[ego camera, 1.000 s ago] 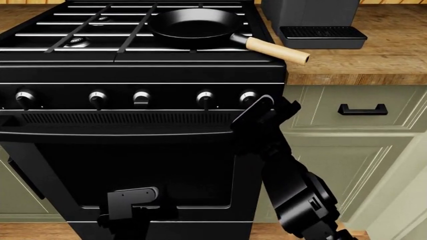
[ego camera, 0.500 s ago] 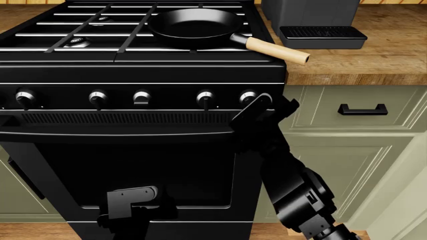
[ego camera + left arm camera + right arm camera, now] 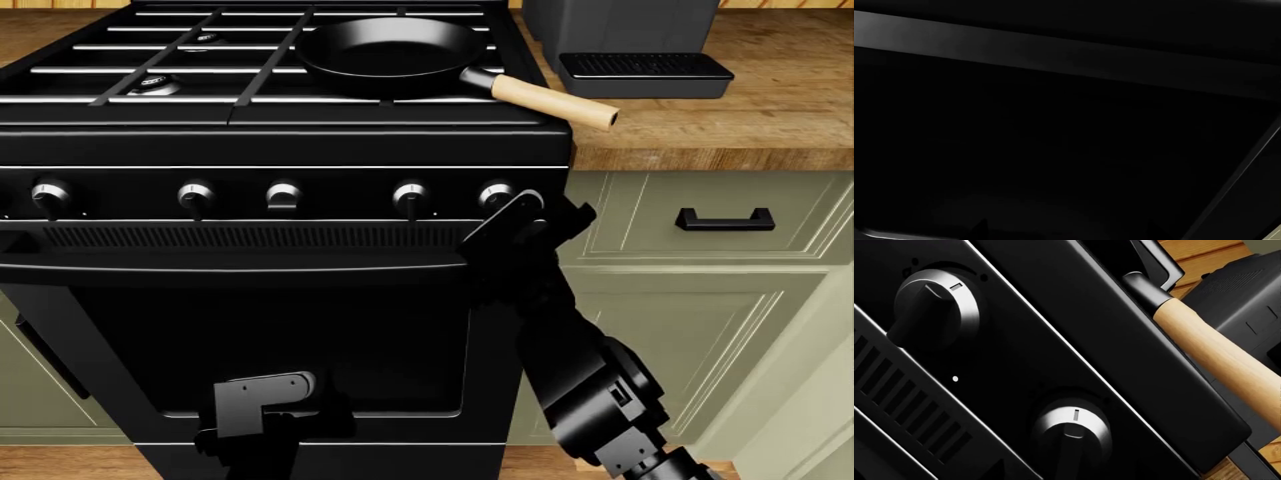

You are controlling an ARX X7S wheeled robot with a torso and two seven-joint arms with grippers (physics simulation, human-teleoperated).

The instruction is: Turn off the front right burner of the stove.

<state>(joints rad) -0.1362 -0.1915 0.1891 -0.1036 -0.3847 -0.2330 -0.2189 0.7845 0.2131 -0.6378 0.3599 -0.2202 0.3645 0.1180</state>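
Note:
The glossy black stove [image 3: 267, 140] fills the head view, with a row of silver-black knobs across its front panel. The rightmost knob [image 3: 497, 192] sits just left of and above my right gripper [image 3: 515, 212], which is raised close to the panel; its jaws are hidden behind the wrist. In the right wrist view that knob [image 3: 1073, 432] is near and large, and the neighbouring knob [image 3: 937, 302] lies farther off. My left gripper [image 3: 260, 400] hangs low before the oven door [image 3: 267, 330]. The left wrist view shows only the dark door [image 3: 1054, 55].
A black frying pan [image 3: 390, 52] with a wooden handle [image 3: 554, 100] sits on the front right grate, and the handle overhangs the stove's right edge [image 3: 1214, 355]. A dark grey coffee machine [image 3: 627, 40] stands on the wooden counter [image 3: 721, 130]. Green cabinet drawers [image 3: 721, 220] are at the right.
My right gripper has crept slightly left and closer to the rightmost knob. The left arm has not moved.

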